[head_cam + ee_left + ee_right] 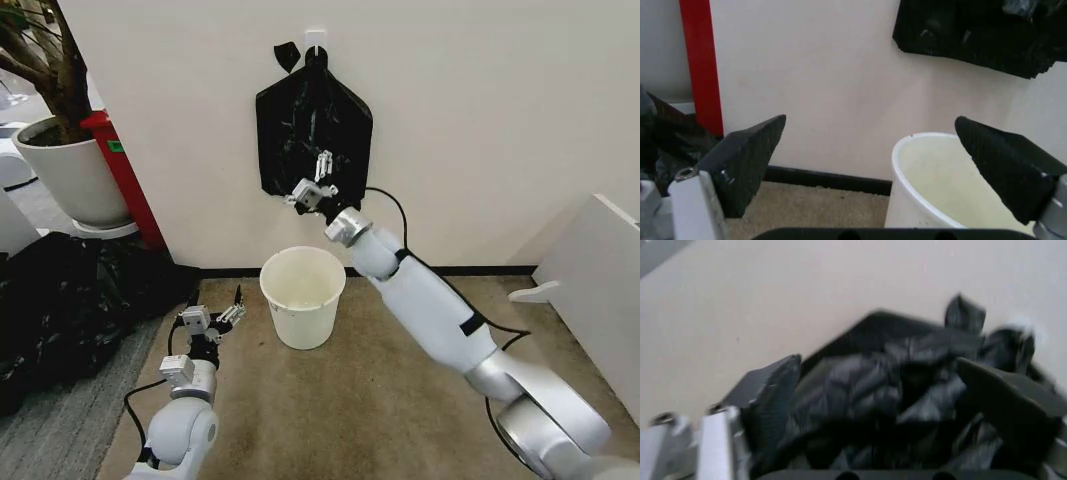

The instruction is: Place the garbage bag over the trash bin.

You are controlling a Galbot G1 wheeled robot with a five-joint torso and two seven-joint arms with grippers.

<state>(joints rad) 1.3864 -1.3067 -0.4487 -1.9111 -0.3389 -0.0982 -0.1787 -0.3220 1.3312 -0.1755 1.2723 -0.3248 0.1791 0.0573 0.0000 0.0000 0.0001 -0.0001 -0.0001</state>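
Up on the wall hook (pixel 315 38), the glossy, wrinkled black garbage bag (pixel 310 125) partly hides behind the spread right gripper (pixel 320 175); left gripper (pixel 232 310) spread beside the cream trash bin (pixel 302 297).

The trash bin (pixel 302 296) is set on the floor against the wall. The bundle of bags (pixel 314 135) is hung at twelve o'clock above it. The plant pot (pixel 70 175) is placed at ten o'clock, the plastic sheeting (pixel 70 300) at nine o'clock.
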